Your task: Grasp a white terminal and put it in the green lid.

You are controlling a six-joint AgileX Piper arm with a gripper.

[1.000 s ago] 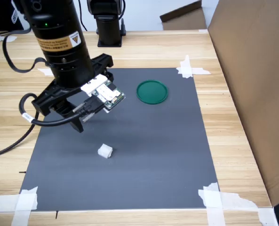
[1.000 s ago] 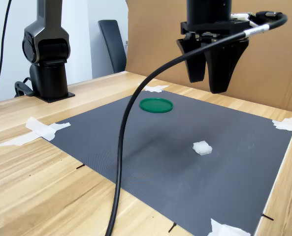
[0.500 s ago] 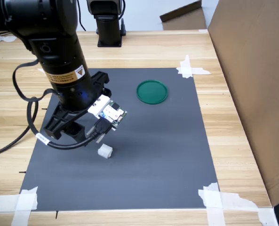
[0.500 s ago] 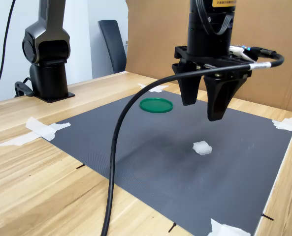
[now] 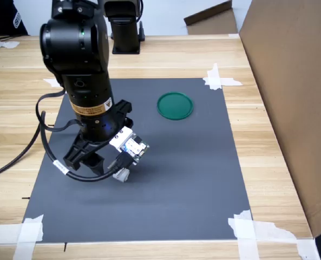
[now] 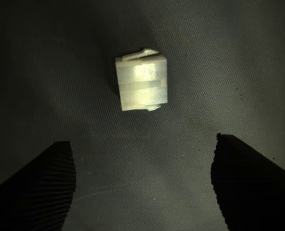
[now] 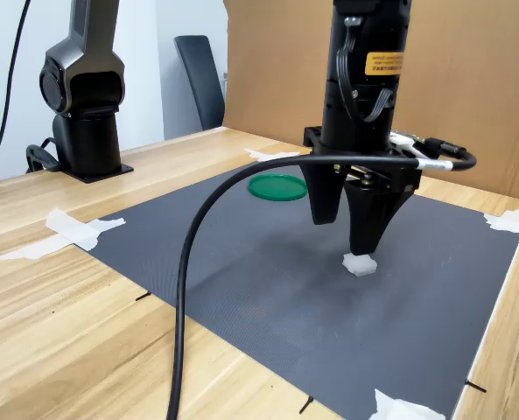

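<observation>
- The small white blocky plastic terminal [image 6: 142,81] looks light, rigid and smooth, so it may skid; best pinched across its two flat sides.
- It shows moulded ridges and a small tab at its edge, lying on the dark grey mat [image 5: 203,184] of the wooden surface [image 5: 268,157].
- The gripper [image 6: 142,185] hangs low over it, ribbed black fingers [image 6: 41,187] spread, holding nothing.
- The flat round dark-green plastic lid [image 5: 175,105] sits well apart.

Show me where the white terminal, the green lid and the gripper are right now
white terminal [image 6: 142,81], wrist view, middle of its top face.
green lid [image 5: 175,105], first exterior view, centre of the disc.
gripper [image 7: 347,229], second exterior view, midway between its open fingertips, just above the terminal.
</observation>
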